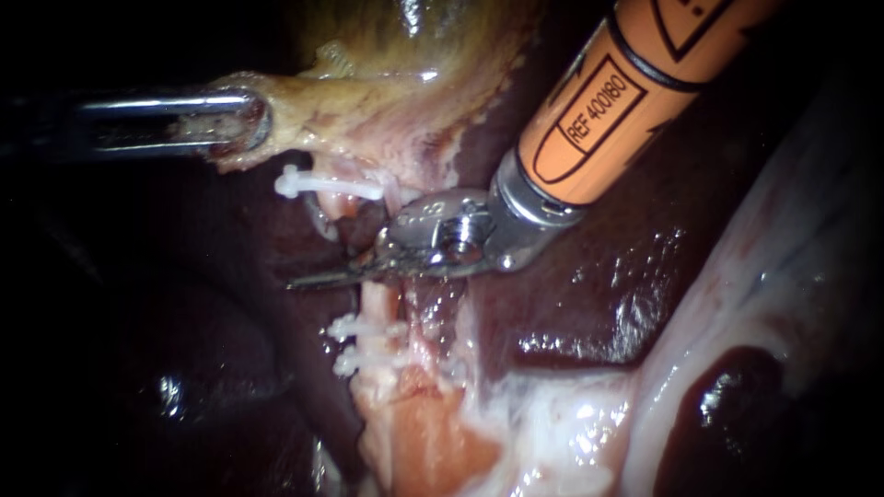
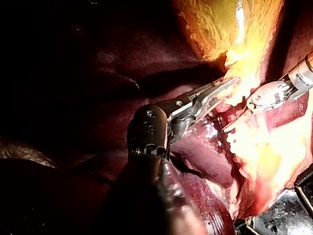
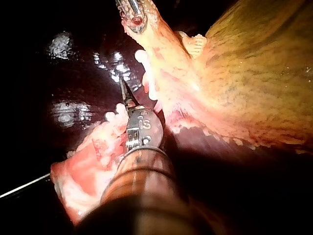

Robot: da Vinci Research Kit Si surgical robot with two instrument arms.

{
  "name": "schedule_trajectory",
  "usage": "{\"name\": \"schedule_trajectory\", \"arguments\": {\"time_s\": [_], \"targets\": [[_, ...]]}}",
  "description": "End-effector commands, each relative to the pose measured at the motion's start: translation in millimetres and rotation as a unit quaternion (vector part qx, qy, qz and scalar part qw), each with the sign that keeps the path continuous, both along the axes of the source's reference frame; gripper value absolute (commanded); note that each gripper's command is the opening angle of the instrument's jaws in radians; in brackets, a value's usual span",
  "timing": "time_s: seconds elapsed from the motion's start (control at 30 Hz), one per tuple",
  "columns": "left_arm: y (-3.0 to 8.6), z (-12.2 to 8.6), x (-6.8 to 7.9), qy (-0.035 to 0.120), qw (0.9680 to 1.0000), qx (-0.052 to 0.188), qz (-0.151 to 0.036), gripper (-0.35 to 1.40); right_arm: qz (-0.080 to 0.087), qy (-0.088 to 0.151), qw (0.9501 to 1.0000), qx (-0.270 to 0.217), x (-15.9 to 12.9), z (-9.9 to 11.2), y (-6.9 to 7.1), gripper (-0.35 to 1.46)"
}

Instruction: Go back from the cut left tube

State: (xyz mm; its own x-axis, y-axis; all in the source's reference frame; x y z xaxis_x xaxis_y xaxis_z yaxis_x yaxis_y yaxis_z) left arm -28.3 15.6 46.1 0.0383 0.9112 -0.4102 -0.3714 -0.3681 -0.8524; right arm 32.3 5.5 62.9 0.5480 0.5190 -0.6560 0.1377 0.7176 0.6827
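Observation:
My right instrument (image 1: 304, 281) comes in on an orange shaft from the upper right. Its thin blades lie together, pointing left across the gap in the cut left tube. The tube's upper stump (image 1: 339, 204) carries one white clip (image 1: 322, 185). The lower stump (image 1: 378, 304) carries two white clips (image 1: 361, 342). My left instrument (image 1: 241, 129) reaches in from the left with its jaws shut on a flap of gallbladder tissue (image 1: 304, 115), holding it up and to the left. The left wrist view shows those jaws (image 2: 222, 89) gripping yellow tissue, with the right instrument (image 2: 234, 125) beside them. In the right wrist view the blades (image 3: 123, 89) lie beside the clipped tube.
Dark liver (image 1: 589, 304) lies under and right of the blades. The yellow-green gallbladder (image 1: 414, 37) sits above. Pale fatty tissue (image 1: 783, 267) runs along the right side, and pink tissue (image 1: 424, 433) spreads below the lower clips.

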Motion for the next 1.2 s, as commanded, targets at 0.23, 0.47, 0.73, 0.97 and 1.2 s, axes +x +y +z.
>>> {"name": "schedule_trajectory", "arguments": {"time_s": [0.23,0.47,0.73,0.97,1.2], "targets": [[0.0,0.0,0.2,0.000,1.0000,0.000,0.000,-0.35,0.035,0.035,0.9988,0.005,0.6,-0.4,-0.2,1.16],[0.0,0.2,0.3,0.000,1.0000,0.000,0.001,-0.35,0.029,0.043,0.9986,-0.007,0.4,-0.9,-0.6,1.43],[0.0,0.3,0.5,-0.001,1.0000,0.000,0.001,-0.35,0.061,0.038,0.9952,-0.066,-5.4,-4.3,-0.8,1.45],[0.1,0.4,0.6,-0.001,1.0000,0.000,0.002,-0.35,0.098,0.014,0.9912,-0.088,-11.7,-9.4,1.0,1.45],[0.1,0.4,0.6,-0.001,1.0000,0.000,0.002,-0.35,0.068,-0.076,0.9853,-0.137,-18.1,-11.7,1.0,1.45]]}}
